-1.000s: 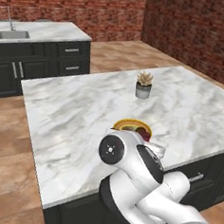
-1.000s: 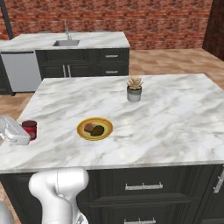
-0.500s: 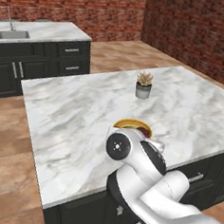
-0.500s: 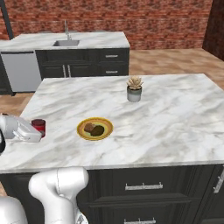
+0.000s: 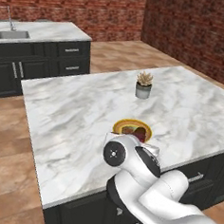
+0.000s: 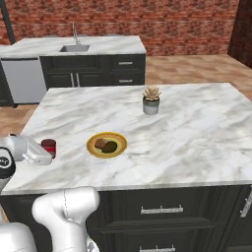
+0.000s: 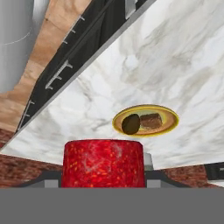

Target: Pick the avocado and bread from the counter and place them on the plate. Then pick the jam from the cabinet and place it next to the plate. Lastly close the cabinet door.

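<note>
Yellow-rimmed plate (image 6: 93,148) holds avocado (image 6: 109,146), bread (image 6: 100,143); jaws clamped on jam (image 7: 103,162).

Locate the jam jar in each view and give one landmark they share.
Left base view: jam jar at centre, partly hidden behind the arm.
Right base view: far left, in the claw.
Hand view: bottom centre, close up.
Shared landmark: the plate.
</note>
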